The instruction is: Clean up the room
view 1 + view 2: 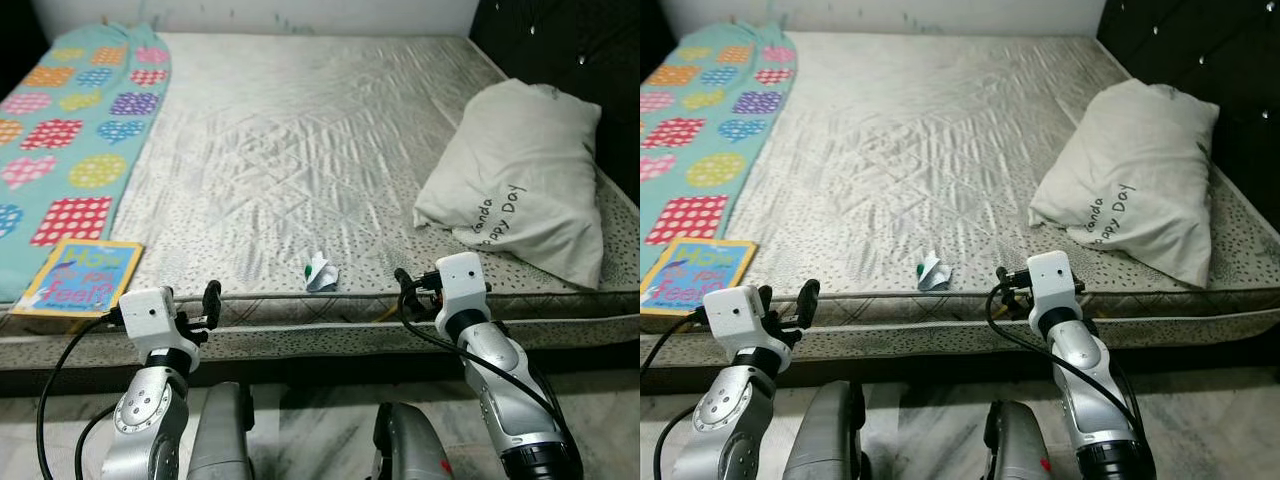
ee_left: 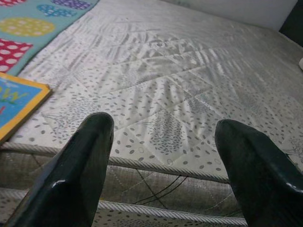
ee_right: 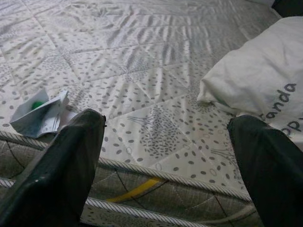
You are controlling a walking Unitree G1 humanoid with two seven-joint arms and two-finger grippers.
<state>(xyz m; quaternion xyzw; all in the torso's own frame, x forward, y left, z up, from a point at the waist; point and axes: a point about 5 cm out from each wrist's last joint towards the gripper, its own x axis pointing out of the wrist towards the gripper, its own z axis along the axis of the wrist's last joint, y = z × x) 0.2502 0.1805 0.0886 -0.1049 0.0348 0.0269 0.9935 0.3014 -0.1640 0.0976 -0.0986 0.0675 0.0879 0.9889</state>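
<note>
Both grippers hover at the mattress [image 1: 300, 150] edge, jaws wide apart and empty: left gripper [image 2: 163, 156], right gripper [image 3: 165, 156]. Between them lies a wrapper [image 1: 321, 272], nearer the right; a book [image 1: 78, 277] sits just beyond the left, a pillow [image 1: 520, 175] beyond the right.

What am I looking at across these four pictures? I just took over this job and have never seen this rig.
A humanoid robot stands at a bed's edge. The two wide pictures come from its head camera; the two close ones look along each wrist's black fingers. The left gripper and right gripper are both open, holding nothing, hovering at the mattress edge. On the mattress lie a crumpled wrapper near the edge between the arms, a children's book on the left beside a patterned blanket, and a pillow on the right.
</note>
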